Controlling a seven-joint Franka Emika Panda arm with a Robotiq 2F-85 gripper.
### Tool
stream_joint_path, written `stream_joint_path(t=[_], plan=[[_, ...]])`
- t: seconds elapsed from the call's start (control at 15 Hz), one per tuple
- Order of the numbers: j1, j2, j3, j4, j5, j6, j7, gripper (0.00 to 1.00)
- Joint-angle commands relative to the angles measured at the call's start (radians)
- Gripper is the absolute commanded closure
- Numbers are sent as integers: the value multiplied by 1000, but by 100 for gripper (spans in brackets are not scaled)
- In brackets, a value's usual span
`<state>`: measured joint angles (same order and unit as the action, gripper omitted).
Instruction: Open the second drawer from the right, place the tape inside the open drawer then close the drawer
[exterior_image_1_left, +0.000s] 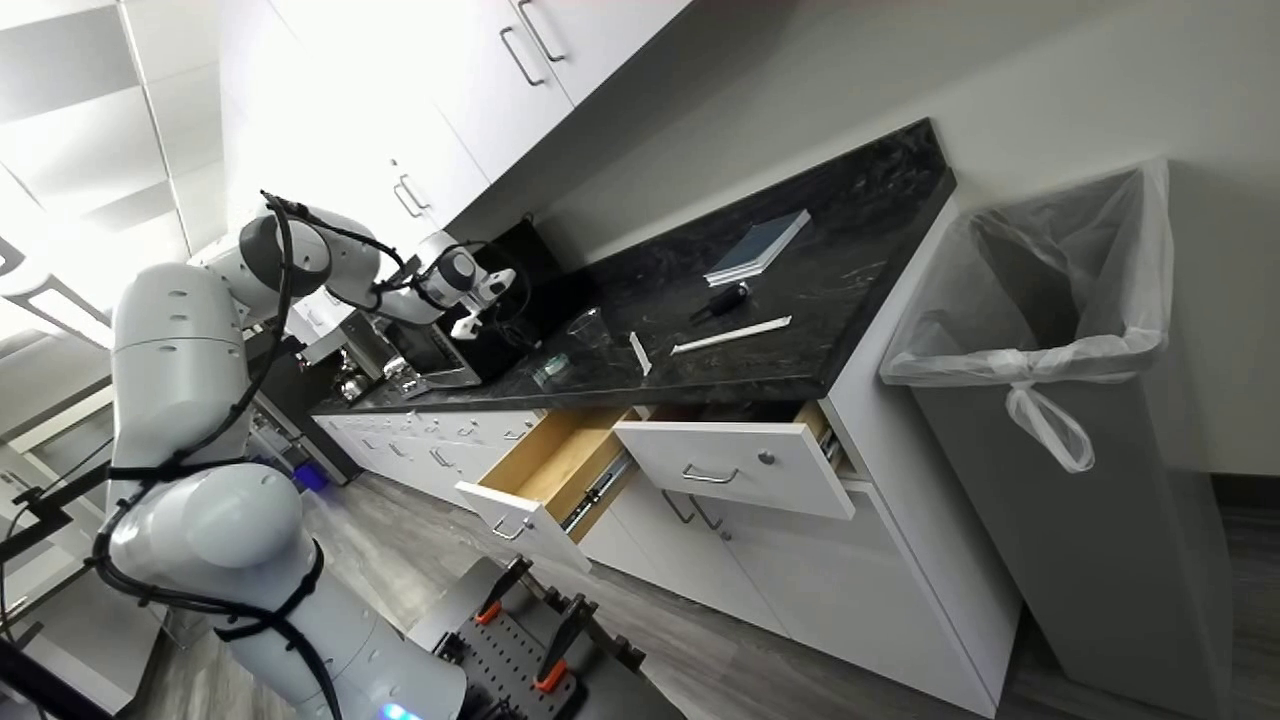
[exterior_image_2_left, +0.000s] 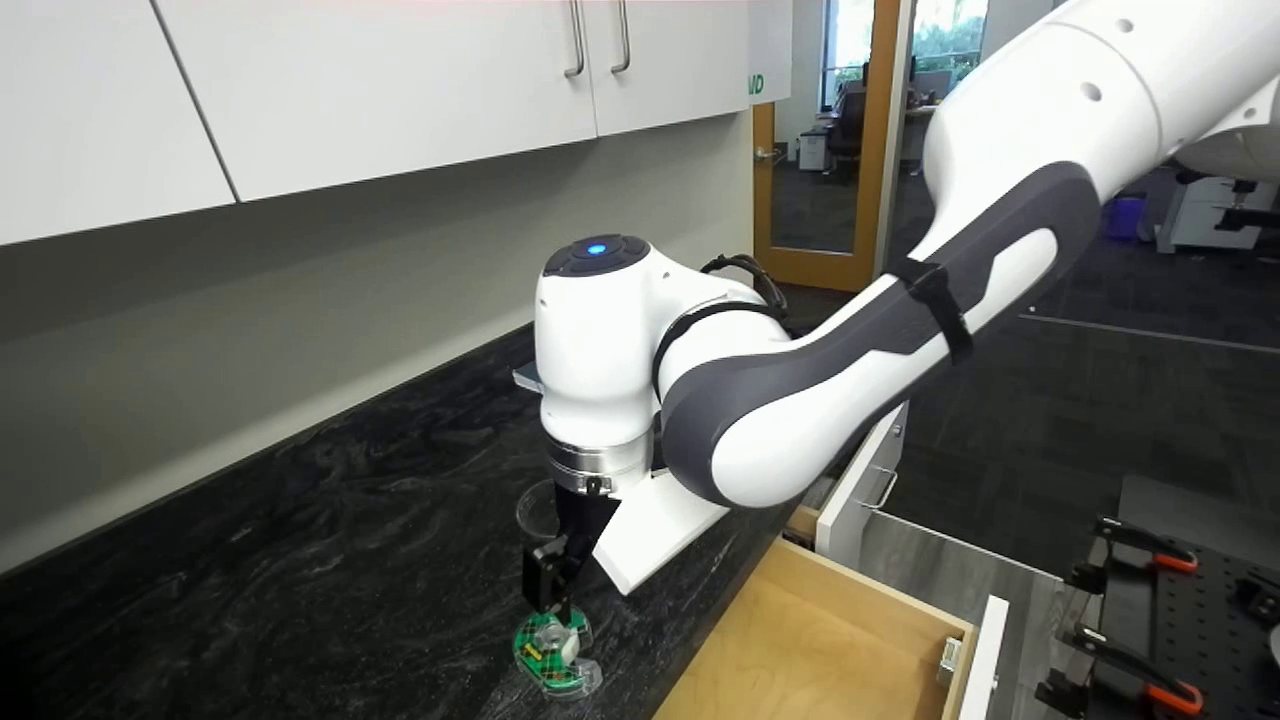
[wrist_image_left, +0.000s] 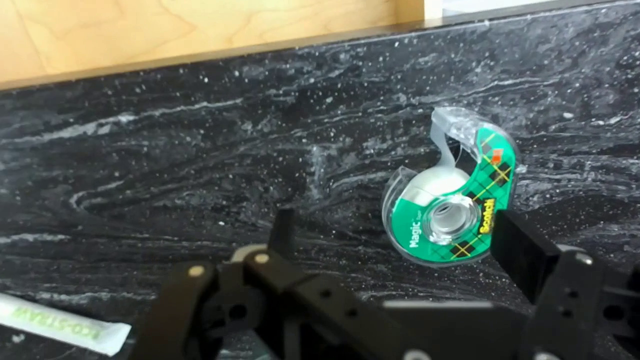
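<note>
The tape (wrist_image_left: 425, 230), a green and clear Scotch dispenser, lies flat on the black counter. It also shows in an exterior view (exterior_image_2_left: 545, 645). My gripper (wrist_image_left: 398, 230) is open above the counter, with the tape between its fingers in the wrist view. The right finger overlaps the tape's edge; the left finger is well apart from it. The gripper also shows right over the tape in an exterior view (exterior_image_2_left: 556, 598). The second drawer from the right (exterior_image_1_left: 565, 455) is pulled out, its tan wooden box open. Its box also shows in an exterior view (exterior_image_2_left: 800, 640).
The wider rightmost drawer (exterior_image_1_left: 740, 465) is partly open. Wrapped straws (exterior_image_1_left: 730, 335), a dark object (exterior_image_1_left: 725, 300), a book (exterior_image_1_left: 757, 248) and a clear cup (exterior_image_2_left: 537, 510) are on the counter. A lined trash bin (exterior_image_1_left: 1080, 480) stands at the counter's end. White cabinets (exterior_image_2_left: 400, 90) hang above.
</note>
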<state>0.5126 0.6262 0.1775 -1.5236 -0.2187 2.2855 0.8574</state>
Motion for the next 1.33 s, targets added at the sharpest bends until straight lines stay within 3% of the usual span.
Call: stream_joint_path(t=[0.0,0.47,1.27], plan=[[-1,68,-15,94,18,4,-118,0],[6,158,-11,200,78,15,-272,0],[67,267,-49,319,84,1,-318,0]])
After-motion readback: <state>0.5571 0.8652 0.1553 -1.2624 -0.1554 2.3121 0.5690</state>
